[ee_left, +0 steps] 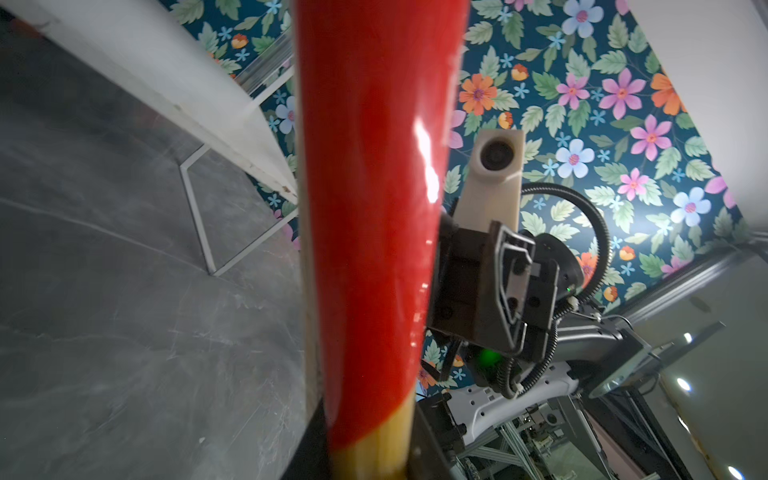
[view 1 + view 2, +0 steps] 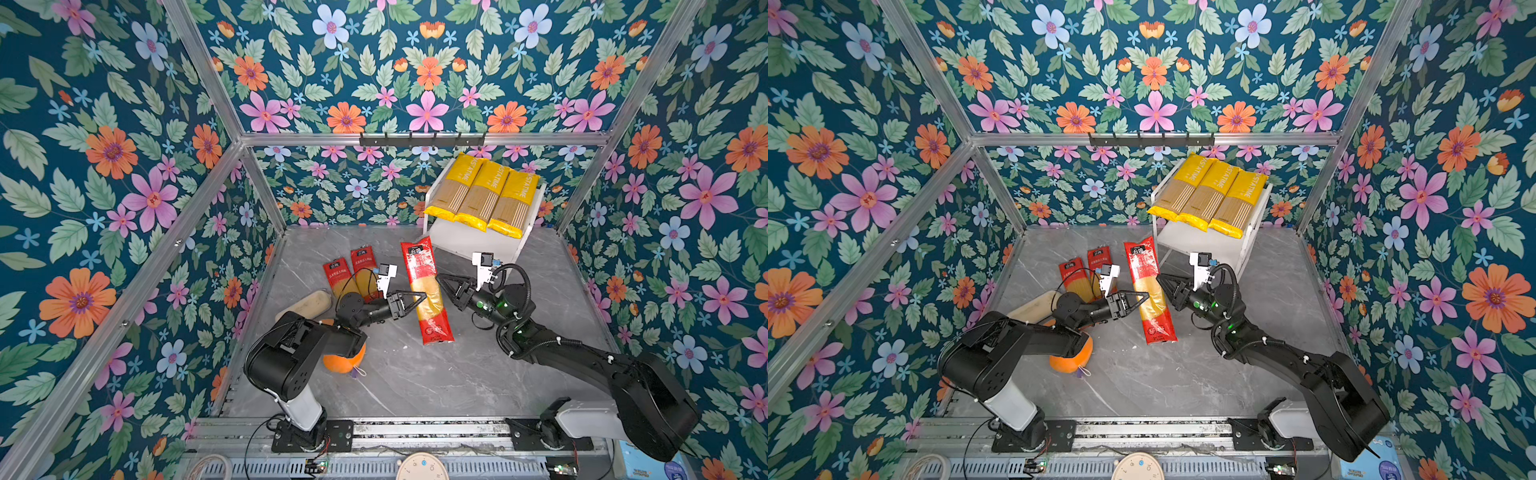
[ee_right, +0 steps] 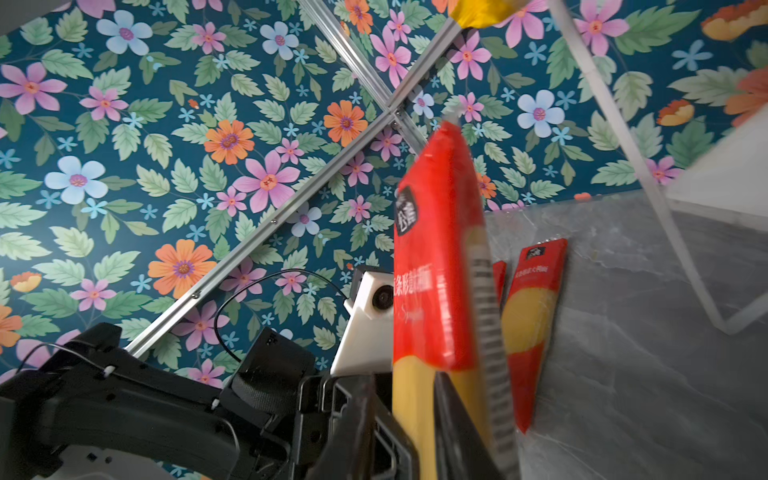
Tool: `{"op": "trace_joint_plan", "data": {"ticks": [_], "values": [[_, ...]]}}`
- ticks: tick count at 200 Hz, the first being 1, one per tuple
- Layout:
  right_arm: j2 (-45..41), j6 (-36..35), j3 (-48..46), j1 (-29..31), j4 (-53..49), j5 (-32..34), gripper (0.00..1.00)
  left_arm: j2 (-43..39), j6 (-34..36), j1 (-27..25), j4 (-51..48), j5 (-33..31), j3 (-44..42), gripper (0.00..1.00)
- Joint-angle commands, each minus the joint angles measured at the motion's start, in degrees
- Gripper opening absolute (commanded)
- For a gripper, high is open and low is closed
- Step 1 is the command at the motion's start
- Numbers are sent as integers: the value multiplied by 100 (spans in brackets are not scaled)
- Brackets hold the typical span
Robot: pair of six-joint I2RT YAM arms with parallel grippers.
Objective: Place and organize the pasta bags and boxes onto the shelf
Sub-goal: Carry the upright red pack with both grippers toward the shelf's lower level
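A red-ended pasta bag [image 2: 419, 266] with a clear yellow middle hangs tilted above the table between both grippers. My left gripper [image 2: 424, 296] is shut on its yellow middle, its jaws pressing both sides of the bag [image 1: 374, 208]. My right gripper [image 2: 444, 284] stands open around the same bag [image 3: 432, 270], with a gap beside one finger. Two more red bags [image 2: 337, 274] [image 2: 365, 259] lie flat on the table behind the left gripper. Three yellow "PASTATIME" packs [image 2: 482, 195] lie side by side on top of the white shelf [image 2: 473, 243]; its lower board is bare.
A beige loaf-like object [image 2: 305, 305] and an orange plush toy [image 2: 345, 361] lie under the left arm. A black hook rail [image 2: 422, 140] runs along the back frame. Floral walls close in three sides of the grey marble table [image 2: 415, 382].
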Motion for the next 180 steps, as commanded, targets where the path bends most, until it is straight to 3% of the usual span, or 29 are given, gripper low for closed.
{"op": "trace_joint_plan", "data": {"ticks": [1, 29, 74, 116, 180], "values": [[-261, -191, -327, -15, -539, 260, 41, 53, 18, 10, -306, -133, 112, 15], [-586, -326, -791, -12, -1319, 314, 59, 117, 62, 10, -824, -124, 259, 14], [-638, -181, -1602, -10, -1307, 348, 71, 223, -47, -51, -1008, -34, 572, 13], [-405, -17, -1856, -10, -699, 181, 72, 196, 73, -198, -1363, 63, 910, 13], [270, 397, -1866, -6, 573, -775, 66, 646, -131, -263, -1277, 235, 1566, 12]]}}
